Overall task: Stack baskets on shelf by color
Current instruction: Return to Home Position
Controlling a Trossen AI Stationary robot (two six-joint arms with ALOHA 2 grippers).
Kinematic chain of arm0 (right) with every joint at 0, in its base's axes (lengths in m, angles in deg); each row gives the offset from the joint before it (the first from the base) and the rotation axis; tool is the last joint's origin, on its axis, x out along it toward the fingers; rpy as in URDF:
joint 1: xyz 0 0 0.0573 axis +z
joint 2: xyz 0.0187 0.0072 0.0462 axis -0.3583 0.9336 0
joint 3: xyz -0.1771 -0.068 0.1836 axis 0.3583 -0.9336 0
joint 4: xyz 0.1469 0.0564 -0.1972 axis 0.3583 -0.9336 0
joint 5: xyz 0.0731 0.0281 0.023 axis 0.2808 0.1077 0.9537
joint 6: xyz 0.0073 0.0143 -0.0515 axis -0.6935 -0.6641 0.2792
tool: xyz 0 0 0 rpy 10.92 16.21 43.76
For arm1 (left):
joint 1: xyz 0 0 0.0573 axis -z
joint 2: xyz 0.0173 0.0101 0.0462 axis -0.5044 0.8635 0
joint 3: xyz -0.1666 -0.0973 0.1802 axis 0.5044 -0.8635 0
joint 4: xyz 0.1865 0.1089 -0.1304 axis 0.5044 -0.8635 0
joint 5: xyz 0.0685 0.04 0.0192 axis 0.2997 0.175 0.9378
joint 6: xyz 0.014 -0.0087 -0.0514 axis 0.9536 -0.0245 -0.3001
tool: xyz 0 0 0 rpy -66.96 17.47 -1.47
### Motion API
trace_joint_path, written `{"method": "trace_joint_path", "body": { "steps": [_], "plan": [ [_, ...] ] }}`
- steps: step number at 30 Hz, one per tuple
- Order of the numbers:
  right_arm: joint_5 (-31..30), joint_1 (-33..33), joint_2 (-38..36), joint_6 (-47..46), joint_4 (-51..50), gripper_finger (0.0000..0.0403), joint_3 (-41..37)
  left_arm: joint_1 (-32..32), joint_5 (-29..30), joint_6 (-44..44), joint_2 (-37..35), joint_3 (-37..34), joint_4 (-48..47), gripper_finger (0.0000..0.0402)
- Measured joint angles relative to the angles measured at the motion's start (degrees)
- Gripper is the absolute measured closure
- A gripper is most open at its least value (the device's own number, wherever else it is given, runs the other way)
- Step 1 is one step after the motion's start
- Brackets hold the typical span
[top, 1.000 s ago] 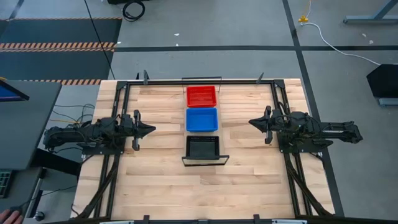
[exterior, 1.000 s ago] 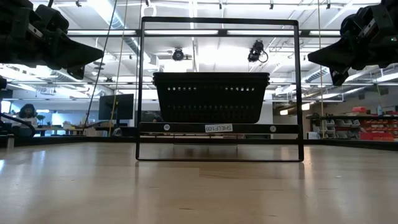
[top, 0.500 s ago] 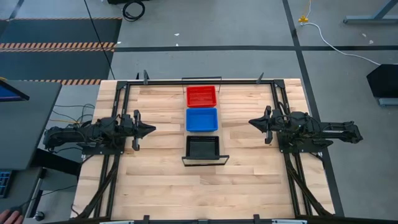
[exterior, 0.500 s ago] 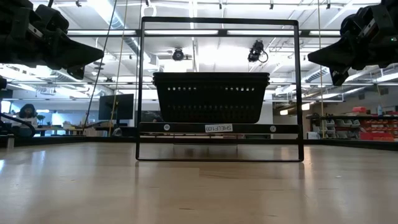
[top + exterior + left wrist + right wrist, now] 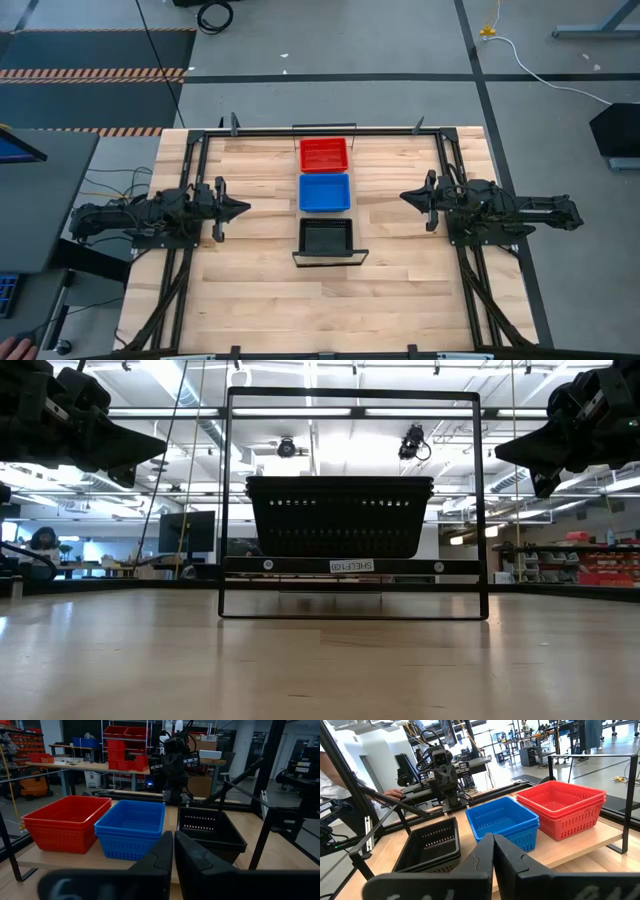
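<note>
Nothing has moved since the earlier frames: both arms hang clear above the light planked bench (image 5: 250,290), the left hand (image 5: 243,208) and right hand (image 5: 404,196) each closed on nothing, well apart from the shelf (image 5: 572,850) between them. On the shelf stand three stacks in a row: red baskets (image 5: 324,154) at the far end, blue baskets (image 5: 325,192) in the middle, black baskets (image 5: 325,237) nearest the front. A black frame (image 5: 228,510) surrounds the shelf; its dark front edge carries a small white label (image 5: 351,566) that we cannot read with certainty. Beyond is a lit workshop, with a person (image 5: 43,542) seated far off.
</note>
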Motion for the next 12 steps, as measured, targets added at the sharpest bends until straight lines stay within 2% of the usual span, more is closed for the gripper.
{"method": "trace_joint_path", "body": {
  "steps": [12],
  "plan": [
    [0.0,0.0,0.0,0.0,0.0,0.0389,0.0,0.0,0.0,0.0,0.0,0.0,0.0,0.0378]
  ]
}}
